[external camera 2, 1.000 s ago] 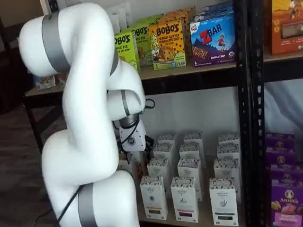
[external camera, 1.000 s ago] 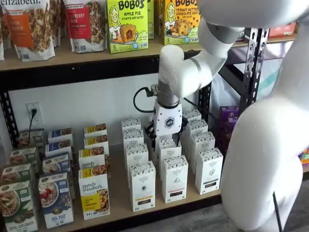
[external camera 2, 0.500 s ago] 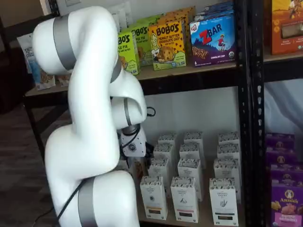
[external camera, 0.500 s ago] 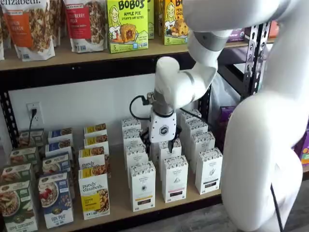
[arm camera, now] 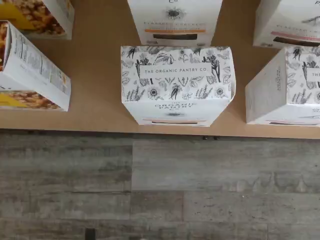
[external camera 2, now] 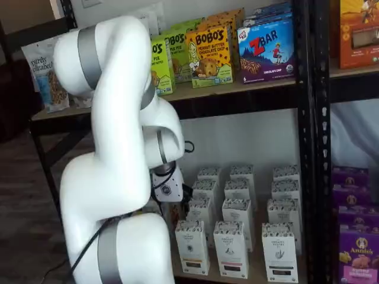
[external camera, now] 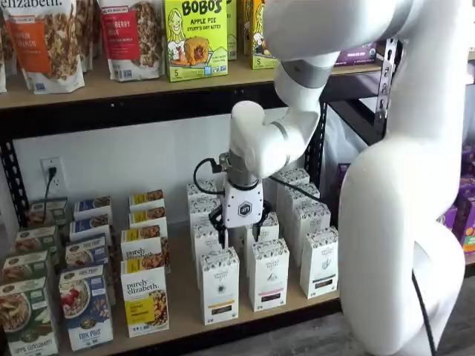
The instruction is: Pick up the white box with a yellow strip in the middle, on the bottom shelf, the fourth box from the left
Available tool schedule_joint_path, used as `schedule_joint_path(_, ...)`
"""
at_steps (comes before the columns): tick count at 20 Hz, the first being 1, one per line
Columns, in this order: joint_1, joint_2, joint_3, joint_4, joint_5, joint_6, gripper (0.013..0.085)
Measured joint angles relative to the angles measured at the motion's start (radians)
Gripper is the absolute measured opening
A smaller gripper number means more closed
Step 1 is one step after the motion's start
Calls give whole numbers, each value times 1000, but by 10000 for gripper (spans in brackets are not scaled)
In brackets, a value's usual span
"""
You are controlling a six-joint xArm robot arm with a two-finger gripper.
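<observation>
Fingers hang spread and empty above the white box, which stands at the front edge of the bottom shelf; close neighbours beside it risk being nudged or grabbed instead.

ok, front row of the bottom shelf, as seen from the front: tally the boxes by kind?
White carton, yellow strip: 1
White carton, pink strip: 1
White carton, dark strip: 1
Yellow-label granola box: 1
Blue box: 1
Green box: 1
Total: 6
</observation>
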Motion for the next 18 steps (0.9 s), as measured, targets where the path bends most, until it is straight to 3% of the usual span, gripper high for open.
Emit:
schedule_joint_path(9, 1, 137, -132, 54, 11, -49, 850)
schedule_joint_path(18, -5, 249, -256, 35, 38, -37, 850)
